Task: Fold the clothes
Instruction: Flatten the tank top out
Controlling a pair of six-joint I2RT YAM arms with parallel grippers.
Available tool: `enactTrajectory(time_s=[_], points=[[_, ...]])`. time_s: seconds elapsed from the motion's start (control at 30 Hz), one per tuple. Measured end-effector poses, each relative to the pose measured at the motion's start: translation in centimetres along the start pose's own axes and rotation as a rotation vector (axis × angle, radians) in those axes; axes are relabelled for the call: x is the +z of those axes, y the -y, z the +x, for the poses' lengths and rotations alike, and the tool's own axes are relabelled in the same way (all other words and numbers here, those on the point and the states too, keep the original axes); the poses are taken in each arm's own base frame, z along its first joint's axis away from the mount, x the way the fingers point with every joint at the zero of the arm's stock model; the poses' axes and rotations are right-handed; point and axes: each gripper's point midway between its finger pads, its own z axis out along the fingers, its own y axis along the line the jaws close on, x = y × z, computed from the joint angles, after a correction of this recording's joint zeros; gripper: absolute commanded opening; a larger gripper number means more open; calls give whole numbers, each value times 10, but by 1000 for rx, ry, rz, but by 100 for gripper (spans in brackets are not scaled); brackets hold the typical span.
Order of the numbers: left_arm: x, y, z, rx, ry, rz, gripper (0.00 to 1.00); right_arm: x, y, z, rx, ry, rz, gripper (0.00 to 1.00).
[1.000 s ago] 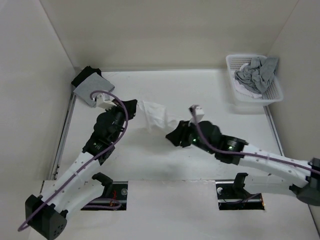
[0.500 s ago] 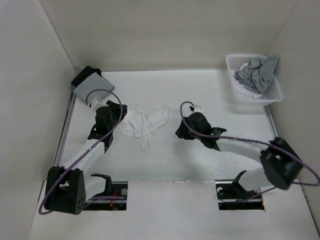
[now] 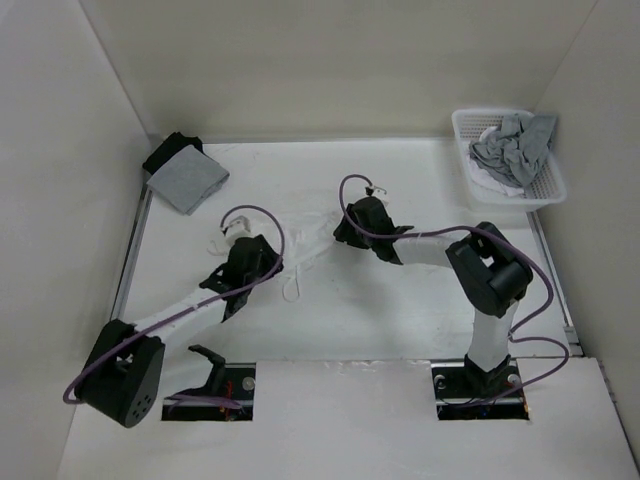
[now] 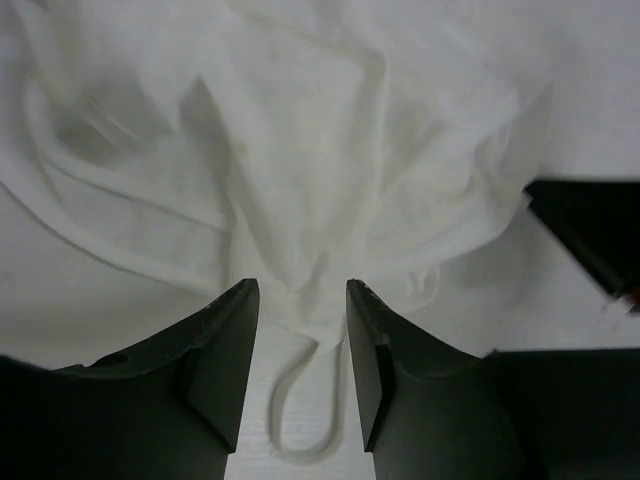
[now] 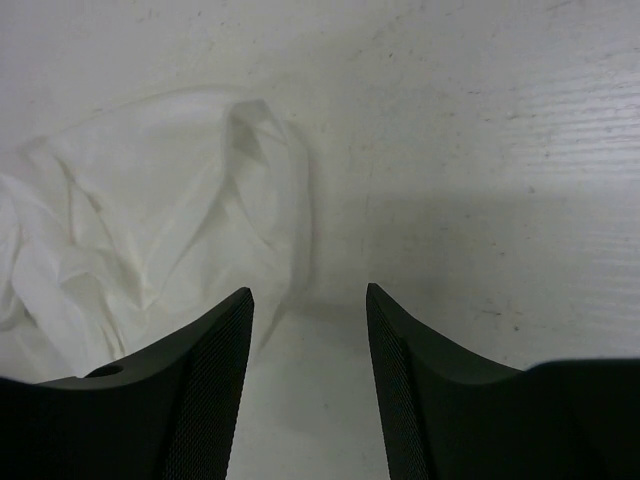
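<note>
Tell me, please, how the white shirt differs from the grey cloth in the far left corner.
The white shirt lies crumpled; the grey cloth is folded into a flat square. The white shirt nearly matches the table, while the grey cloth stands out. The grey cloth overlaps a black cloth; the white shirt lies on bare table. Both are fabric, neither gripped.

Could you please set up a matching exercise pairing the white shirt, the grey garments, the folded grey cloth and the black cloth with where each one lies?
Things:
A. white shirt
B. grey garments
C. folded grey cloth
D. black cloth

Places:
1. in the basket, far right
2. far left, under another cloth
3. centre, crumpled
4. far left, on top of another cloth

Pairs: A-3; B-1; C-4; D-2
</note>
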Motion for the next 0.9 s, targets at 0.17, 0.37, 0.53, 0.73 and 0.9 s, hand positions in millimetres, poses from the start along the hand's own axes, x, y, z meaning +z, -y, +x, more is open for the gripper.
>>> enactTrajectory(time_s=[0.17,0.37,0.53,0.73,0.9], points=[[6,23,51,235,-131,11,45,15,-1,-17,48,20,7,46],[22,20,50,316,-109,-56,38,29,-11,-32,75,36,-12,24],[29,7,46,344,-89,-113,32,33,-12,-32,86,37,-7,6],[34,3,40,343,-68,-139,7,24,-4,-31,81,50,8,4],[22,20,19,300,-5,-90,5,-4,2,-34,69,77,2,1]])
